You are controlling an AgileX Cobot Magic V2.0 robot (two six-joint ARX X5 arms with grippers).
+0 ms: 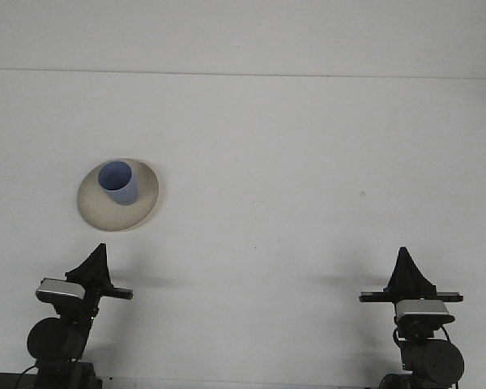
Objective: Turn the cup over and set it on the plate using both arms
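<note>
We see our left gripper (96,258) at the near-left edge of the white table (292,162), a black wedge tapering to a point that aims forward and slightly up over the surface. Its fingers come together in that single point with no gap between them, so we read it as closed, and it holds nothing. Behind it sit a silver-grey camera block and the round black joint of the arm, low at the bottom of the view.

Our right gripper (404,263) mirrors it at the near-right edge, another black wedge drawn to one tip, likewise closed and empty, with a thin black crossbar beneath it and a silver-grey block and dark round joint below that. Both grippers are apart from every object on the table.

Ahead of the left gripper, well apart from it, lies the round beige ceramic plate (99,211) on the left half of the table. On the plate stands the small light-blue plastic cup (118,184), upright with its open mouth facing up, so that we look into its interior. The cup sits toward the far side of the plate rather than at its centre. The right gripper is far from both, across the table.

A faint line marks the table's far edge against the pale wall.
</note>
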